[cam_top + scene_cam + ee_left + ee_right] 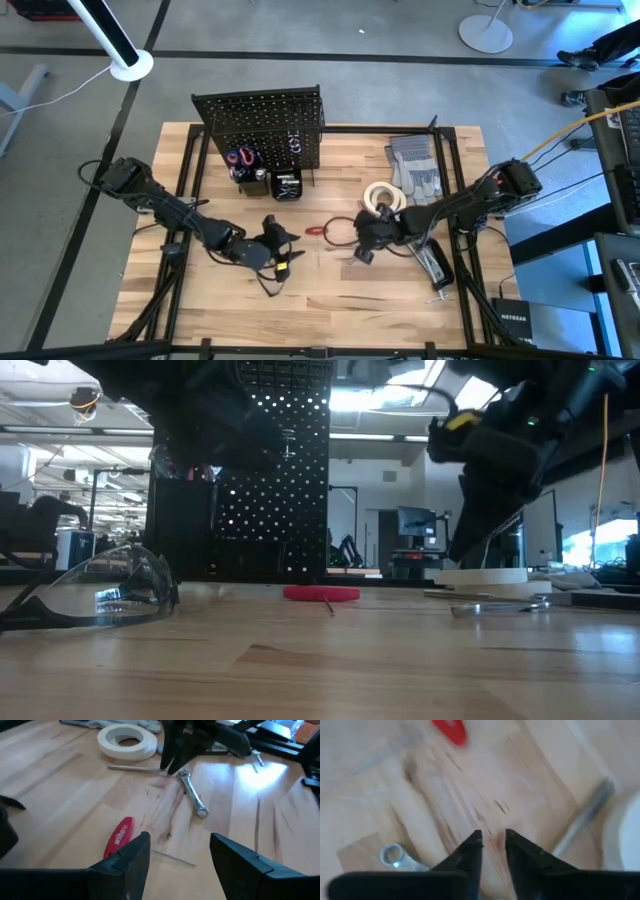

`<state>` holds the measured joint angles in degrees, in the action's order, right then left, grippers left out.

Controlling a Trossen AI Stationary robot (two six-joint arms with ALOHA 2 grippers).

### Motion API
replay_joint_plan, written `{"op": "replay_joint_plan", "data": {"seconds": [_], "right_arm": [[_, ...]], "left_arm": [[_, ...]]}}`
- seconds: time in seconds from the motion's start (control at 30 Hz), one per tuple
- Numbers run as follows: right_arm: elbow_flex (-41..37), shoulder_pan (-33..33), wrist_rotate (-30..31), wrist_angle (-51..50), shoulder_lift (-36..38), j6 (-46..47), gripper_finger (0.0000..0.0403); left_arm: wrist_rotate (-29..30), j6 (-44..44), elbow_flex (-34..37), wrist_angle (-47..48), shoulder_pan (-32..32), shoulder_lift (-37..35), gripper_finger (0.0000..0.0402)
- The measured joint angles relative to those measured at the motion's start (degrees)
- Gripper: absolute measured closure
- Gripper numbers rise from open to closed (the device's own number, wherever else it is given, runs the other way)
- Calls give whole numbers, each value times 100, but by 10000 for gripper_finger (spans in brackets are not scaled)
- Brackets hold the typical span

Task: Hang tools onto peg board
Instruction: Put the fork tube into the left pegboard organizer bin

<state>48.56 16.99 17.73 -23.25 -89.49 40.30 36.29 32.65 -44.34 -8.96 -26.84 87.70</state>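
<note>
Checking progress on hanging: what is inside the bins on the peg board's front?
In the high view, the bins on the peg board hold red-handled tools. Their working ends and the bin bottoms are hidden.

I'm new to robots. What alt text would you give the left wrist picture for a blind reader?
Two dark open fingers of the left gripper frame a pale wooden table holding a red-handled screwdriver, a silver wrench and a white tape roll. The right gripper hangs beside the wrench.
</note>
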Motion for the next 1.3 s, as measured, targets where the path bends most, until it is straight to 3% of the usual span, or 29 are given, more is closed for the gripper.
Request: {"op": "replay_joint_plan", "data": {"seconds": [0.23,0.37,0.57,0.9,1.1,1.3], "right_arm": [[211,-408,-730,-1090,0,866,240],[207,-617,-796,-1286,-48,1072,230],[200,-793,-724,-1282,-299,1193,260],[224,-964,-634,-1148,-808,987,331],[224,-962,-633,-1112,-898,842,384],[213,-951,-577,-1035,-908,842,376]], "left_arm": [[-31,390,4,529,-3,275,208],[-436,-11,2,-290,220,820,208],[-1104,-578,-635,-572,633,1683,208],[-1446,-1607,-2230,-344,1002,2866,208],[-1734,-1619,-2740,-552,1203,3505,208],[-1760,-1497,-2804,-861,1198,3738,208]]}}
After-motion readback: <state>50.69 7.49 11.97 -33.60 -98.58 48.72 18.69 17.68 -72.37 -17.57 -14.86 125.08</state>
